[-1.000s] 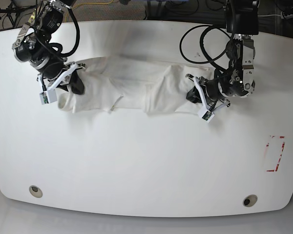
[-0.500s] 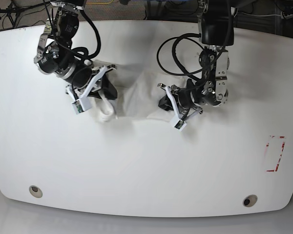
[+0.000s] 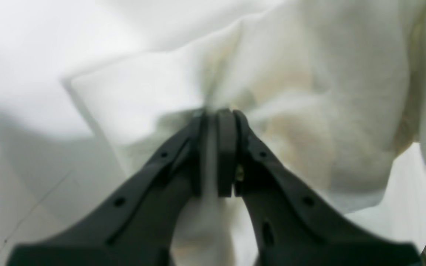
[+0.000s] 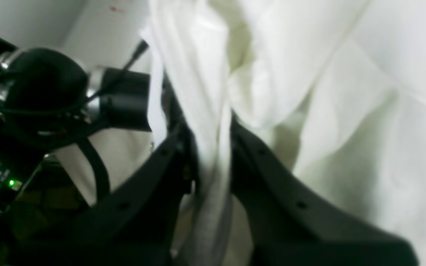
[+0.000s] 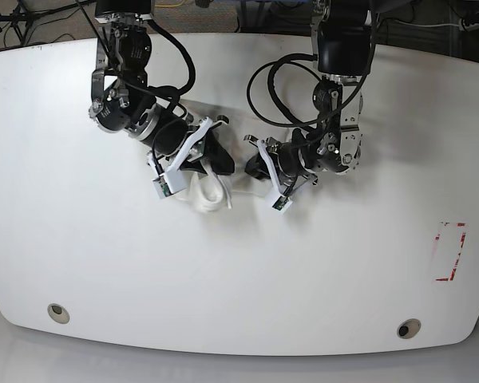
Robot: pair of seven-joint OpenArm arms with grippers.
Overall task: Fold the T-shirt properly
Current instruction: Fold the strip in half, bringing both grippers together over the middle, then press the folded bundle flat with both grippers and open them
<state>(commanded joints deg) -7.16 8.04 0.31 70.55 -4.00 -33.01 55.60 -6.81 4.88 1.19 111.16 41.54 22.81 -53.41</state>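
The white T-shirt (image 5: 211,191) is bunched into a narrow crumpled heap at the middle of the table, squeezed between the two arms. My right gripper (image 5: 210,156) sits at the heap's left side. In the right wrist view its black jaws (image 4: 211,140) are shut on a hanging fold of the T-shirt (image 4: 272,55). My left gripper (image 5: 257,167) is at the heap's right side. The left wrist view shows this gripper (image 3: 216,118) shut on a pinched fold of the T-shirt (image 3: 309,74). No emblem or neck tag shows.
The white table (image 5: 239,279) spreads around the arms. A red-outlined rectangle (image 5: 449,251) is marked near its right edge. Two round holes (image 5: 58,313) (image 5: 408,328) sit near the front edge. The left arm's body (image 4: 50,92) is close in the right wrist view.
Both grippers have moved inward toward each other, each carrying its end of the shirt. The shirt went from spread wide to a tight bunch between them.
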